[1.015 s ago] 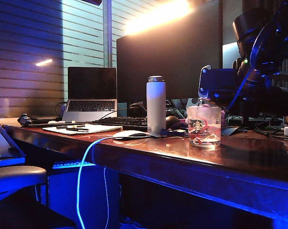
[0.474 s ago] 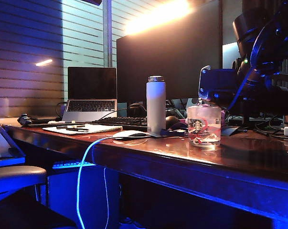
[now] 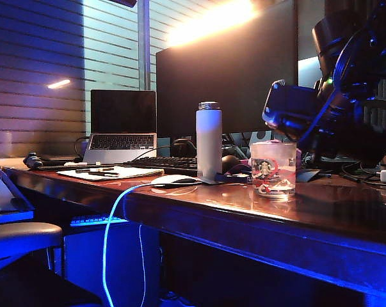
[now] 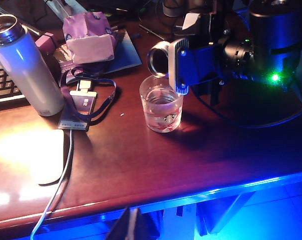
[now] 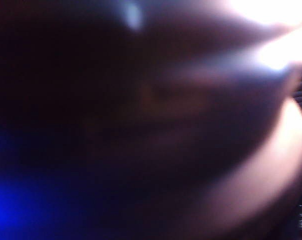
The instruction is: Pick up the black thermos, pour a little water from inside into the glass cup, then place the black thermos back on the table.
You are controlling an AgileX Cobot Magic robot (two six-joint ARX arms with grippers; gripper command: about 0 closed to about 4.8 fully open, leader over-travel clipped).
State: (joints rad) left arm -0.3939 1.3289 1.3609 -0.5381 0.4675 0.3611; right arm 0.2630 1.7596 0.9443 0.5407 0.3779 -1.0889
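Your right gripper (image 4: 187, 65) clamps the black thermos (image 4: 158, 59), tipped just above the glass cup (image 4: 161, 105), while your left gripper (image 4: 132, 226), jaws shut, hangs off the table (image 4: 140, 160) edge, so too steep a roll could flood the cup.

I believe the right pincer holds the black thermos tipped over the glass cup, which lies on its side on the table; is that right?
Not quite: the glass cup stands upright on the table, as the left wrist view shows. The right pincer does hold the black thermos tipped over it; the left pincer hangs near the table's front edge.
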